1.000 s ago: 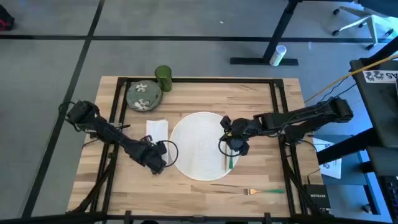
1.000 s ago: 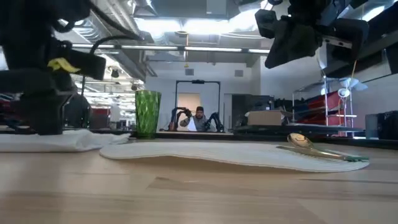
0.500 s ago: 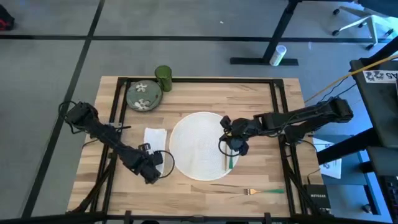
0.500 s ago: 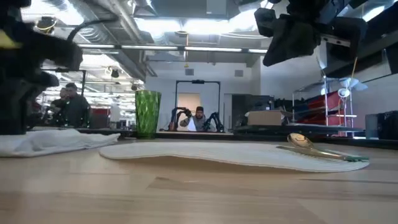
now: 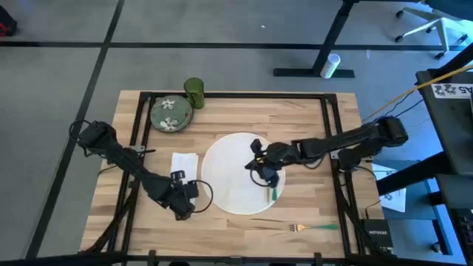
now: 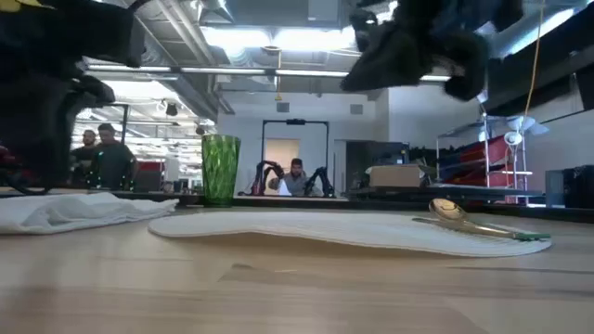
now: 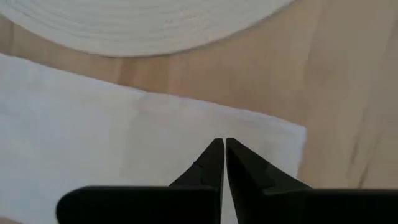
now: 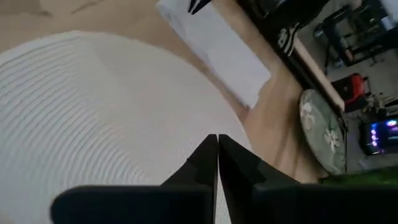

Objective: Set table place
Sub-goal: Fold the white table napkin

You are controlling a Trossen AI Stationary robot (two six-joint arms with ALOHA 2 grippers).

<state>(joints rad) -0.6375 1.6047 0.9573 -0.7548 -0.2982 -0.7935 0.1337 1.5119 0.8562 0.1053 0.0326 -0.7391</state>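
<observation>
Swinging leftward across the round white ribbed placemat (image 5: 238, 172), the right gripper (image 5: 260, 171) has left the green-handled gold spoon (image 5: 272, 193) lying on the mat's right edge, fingers pressed shut and empty, while the left gripper (image 5: 186, 198), likewise pinched shut on nothing, hovers over the white folded napkin (image 5: 183, 162). Two pieces look placed on the light-wood butcher-block table (image 5: 310, 125). Counting: one mat, one napkin, one spoon, one knife, one green-handled fork (image 5: 310, 227) at lower right, one green floral plate (image 5: 170, 113), one green ribbed tumbler (image 5: 194, 92) upper left.
</observation>
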